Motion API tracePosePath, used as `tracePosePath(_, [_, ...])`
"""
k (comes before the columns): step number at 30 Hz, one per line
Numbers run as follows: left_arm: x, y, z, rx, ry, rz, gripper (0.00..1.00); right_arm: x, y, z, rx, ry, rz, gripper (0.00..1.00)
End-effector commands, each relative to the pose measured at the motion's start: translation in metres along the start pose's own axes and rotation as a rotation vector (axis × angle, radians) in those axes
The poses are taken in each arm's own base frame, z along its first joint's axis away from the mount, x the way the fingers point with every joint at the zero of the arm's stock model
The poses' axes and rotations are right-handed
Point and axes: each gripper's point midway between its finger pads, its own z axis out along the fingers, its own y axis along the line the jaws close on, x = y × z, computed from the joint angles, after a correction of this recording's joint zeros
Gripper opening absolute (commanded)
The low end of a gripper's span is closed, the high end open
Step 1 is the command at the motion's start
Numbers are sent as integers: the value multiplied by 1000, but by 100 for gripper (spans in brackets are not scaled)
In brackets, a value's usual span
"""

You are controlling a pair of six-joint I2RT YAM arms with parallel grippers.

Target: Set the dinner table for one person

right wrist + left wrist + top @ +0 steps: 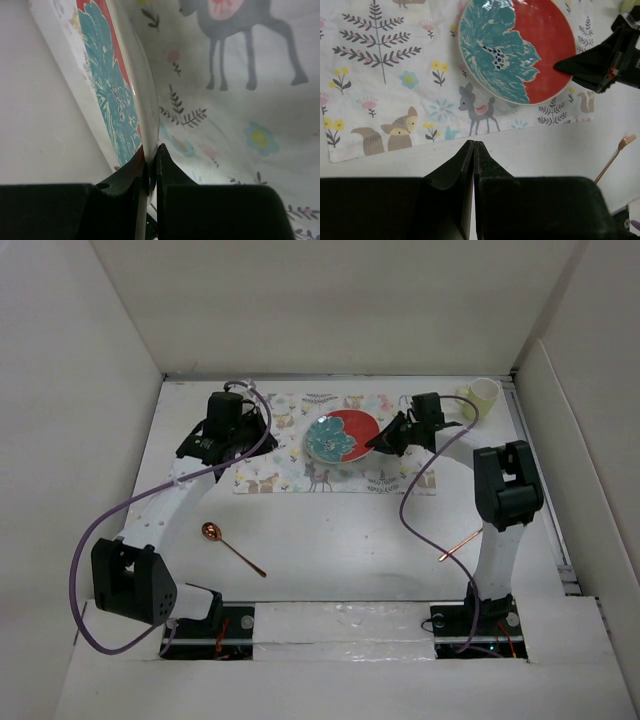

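Note:
A red plate with a teal flower (341,436) is over the animal-patterned placemat (270,475) on the white dinner table (330,540). My right gripper (381,441) is shut on the plate's right rim (145,100), which sits between its fingers and looks tilted. My left gripper (243,445) is shut and empty over the placemat's left part; its view shows the plate (515,47) and the right gripper (600,62). A copper spoon (230,545) lies front left. A copper fork (460,543) lies front right and shows in the left wrist view (615,155).
A pale yellow-green cup (481,397) stands at the table's back right corner. White walls enclose the table on three sides. A purple cable loops from each arm over the table.

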Motion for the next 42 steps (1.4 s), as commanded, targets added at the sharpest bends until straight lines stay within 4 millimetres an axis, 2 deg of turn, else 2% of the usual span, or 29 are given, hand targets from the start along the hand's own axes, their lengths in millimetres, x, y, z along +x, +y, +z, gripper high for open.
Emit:
tracePosePath(1, [-20,-29,-21,84,-91,47,0,-32,106,-24,-303,-87,-121,0])
tracePosePath(7, [-17,-26,-16,73,-78,42,0,-26,75,13,-239,-38,-72,0])
tracePosePath(9, [-15,-26,-15,80,-74,41,0,-19,69,20,-227,-18,-70,0])
tracePosePath(10, [-14,-27,-14,86,-74,34,0,-10,56,26,-193,-6,-59,0])
tracePosePath(12, [-15,-28,-14,91,-77,34,0,-8,50,27,-177,-4,-54,1])
tracePosePath(13, [-15,-28,-13,92,-76,32,0,-3,38,28,-148,1,-46,13])
tracePosePath(15, [-12,-27,-12,91,-70,28,0,-2,33,24,-130,-18,-49,29])
tracePosePath(16, [-12,-27,-12,92,-72,27,2,1,28,22,-113,-17,-52,40])
tracePosePath(17, [-10,-25,-11,88,-68,25,4,3,21,20,-91,-21,-55,45])
tracePosePath(18, [-9,-25,-11,90,-67,25,9,3,24,15,-85,-29,-66,48])
tracePosePath(19, [-10,-25,-11,88,-70,26,12,7,14,12,-36,-15,-78,52])
tracePosePath(21, [-9,-22,-10,79,-71,33,18,-6,17,-1,1,-69,-114,57])
tracePosePath(22, [-8,-21,-10,74,-68,37,19,-8,8,-8,46,-72,-131,60])
tracePosePath(25, [-10,-21,-13,74,-76,54,23,-30,10,-33,90,-134,-168,60])
tracePosePath(26, [-10,-20,-15,67,-81,57,23,-45,8,-44,101,-173,-167,59])
tracePosePath(27, [-11,-19,-15,64,-85,68,23,-57,16,-55,89,-204,-172,54])
tracePosePath(28, [-11,-18,-17,58,-88,74,23,-67,20,-67,91,-230,-175,37])
tracePosePath(29, [-11,-17,-18,53,-88,81,22,-90,16,-83,100,-283,-156,24])
tracePosePath(30, [-9,-16,-17,50,-85,85,15,-105,17,-95,108,-325,-148,8])
tracePosePath(31, [-8,-15,-20,49,-83,97,9,-125,25,-110,114,-386,-152,0])
tracePosePath(33, [-5,-12,-21,44,-80,105,0,-172,7,-145,221,-536,-110,0])
tracePosePath(34, [-4,-12,-24,42,-85,113,0,-190,16,-166,249,-590,-117,0])
tracePosePath(35, [0,-9,-24,36,-80,114,0,-211,0,-176,334,-655,-97,0])
tracePosePath(37, [2,-8,-25,36,-78,118,0,-234,-18,-205,456,-735,-54,0])
tracePosePath(38, [6,-3,-24,19,-69,123,0,-255,-9,-229,494,-836,-52,0])
tracePosePath(39, [7,-1,-23,11,-63,126,1,-265,-20,-232,538,-854,-34,0])
tracePosePath(40, [9,1,-23,0,-58,127,6,-268,-29,-238,582,-861,-15,12])
tracePosePath(41, [9,2,-22,-3,-58,129,13,-283,-26,-256,595,-920,-6,21])
tracePosePath(42, [9,2,-22,-3,-58,129,22,-288,-36,-248,623,-906,4,30])
